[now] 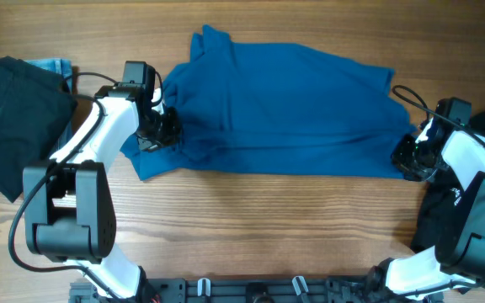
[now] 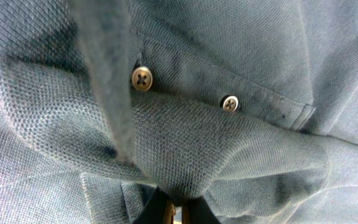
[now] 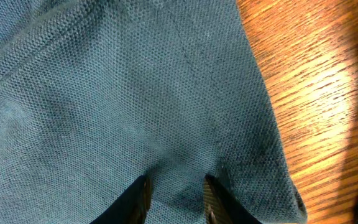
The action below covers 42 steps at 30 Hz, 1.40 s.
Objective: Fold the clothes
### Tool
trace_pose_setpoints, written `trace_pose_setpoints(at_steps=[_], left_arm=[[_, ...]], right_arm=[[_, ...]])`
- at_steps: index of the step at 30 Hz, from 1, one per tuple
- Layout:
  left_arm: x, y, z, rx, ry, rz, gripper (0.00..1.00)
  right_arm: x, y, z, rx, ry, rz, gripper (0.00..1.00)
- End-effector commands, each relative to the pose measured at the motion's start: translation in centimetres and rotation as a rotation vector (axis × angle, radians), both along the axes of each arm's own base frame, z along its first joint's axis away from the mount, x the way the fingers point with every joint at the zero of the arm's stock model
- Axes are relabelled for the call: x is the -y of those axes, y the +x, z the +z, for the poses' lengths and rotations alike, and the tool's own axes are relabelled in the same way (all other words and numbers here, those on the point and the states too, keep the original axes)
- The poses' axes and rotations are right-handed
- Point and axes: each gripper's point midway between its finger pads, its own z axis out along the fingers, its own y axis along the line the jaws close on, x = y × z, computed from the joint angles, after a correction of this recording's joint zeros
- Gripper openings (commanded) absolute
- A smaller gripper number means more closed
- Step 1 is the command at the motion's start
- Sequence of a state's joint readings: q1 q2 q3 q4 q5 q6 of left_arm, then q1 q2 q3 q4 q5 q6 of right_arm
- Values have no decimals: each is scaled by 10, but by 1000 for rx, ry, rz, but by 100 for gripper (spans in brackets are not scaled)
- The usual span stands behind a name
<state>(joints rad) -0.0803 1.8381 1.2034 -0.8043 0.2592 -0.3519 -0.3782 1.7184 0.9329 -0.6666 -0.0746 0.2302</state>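
Blue shirt (image 1: 285, 109) spread crosswise on the upper middle of the wood worktop (image 1: 268, 219), one corner poking up at top left. Left pincer (image 1: 160, 126) down on the shirt's left end, fabric rumpled around it. Right pincer (image 1: 411, 156) at the shirt's right edge. Jaw state unreadable from above. Black garment (image 1: 15, 118) far left, denim piece (image 1: 53, 66) showing at its top edge. Second black garment (image 1: 432, 223) by the right arm.

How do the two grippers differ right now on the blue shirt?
The left gripper is shut, pinching bunched fabric by the buttons; the right gripper stands with jaws apart. Left sits at the shirt's buttoned end, right at the opposite edge. Both touch the shirt.
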Motion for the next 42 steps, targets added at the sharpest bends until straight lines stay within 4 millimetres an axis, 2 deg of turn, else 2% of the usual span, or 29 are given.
trace_pose_setpoints(at_steps=[1, 6, 8, 15, 23, 25, 26, 28, 30, 33, 35, 37, 39, 42], left_arm=[[-3, 16, 12, 47, 11, 0, 4], [1, 55, 57, 190, -1, 1, 4], [1, 65, 69, 226, -4, 1, 4], [1, 65, 68, 223, -3, 1, 4], [29, 90, 90, 353, -164, -47, 4], [27, 91, 90, 359, -154, -44, 12], [26, 91, 89, 355, -145, -40, 24], [20, 86, 84, 328, -112, -29, 56], [13, 76, 77, 277, -70, -16, 66], [-15, 52, 61, 166, 91, 20, 66], [-41, 30, 53, 70, 225, 40, 64], [-57, 13, 50, 2, 288, 53, 61], [-70, 2, 49, -48, 310, 79, 60], [-91, -1, 49, -70, 309, 149, 62]], right_arm=[[-5, -3, -6, -11, 23, -3, 33], [-5, -3, -5, -11, 23, -3, 33], [-4, -3, -5, -11, 23, -3, 33], [-5, -3, -5, -11, 23, -3, 33], [-5, -3, -6, -12, 22, -2, 33], [-4, -3, -6, -11, 22, -2, 33], [-5, -3, -6, -11, 22, -2, 33], [-4, -3, -6, -11, 22, -2, 33], [-4, -3, -6, -11, 22, -2, 33], [-4, -3, -6, -11, 22, -2, 33], [-4, -3, -6, -11, 22, -2, 33], [-4, -2, -5, -10, 21, -2, 33], [-4, -2, -5, -8, 20, -2, 33], [-4, -2, -5, -7, 20, -2, 33]])
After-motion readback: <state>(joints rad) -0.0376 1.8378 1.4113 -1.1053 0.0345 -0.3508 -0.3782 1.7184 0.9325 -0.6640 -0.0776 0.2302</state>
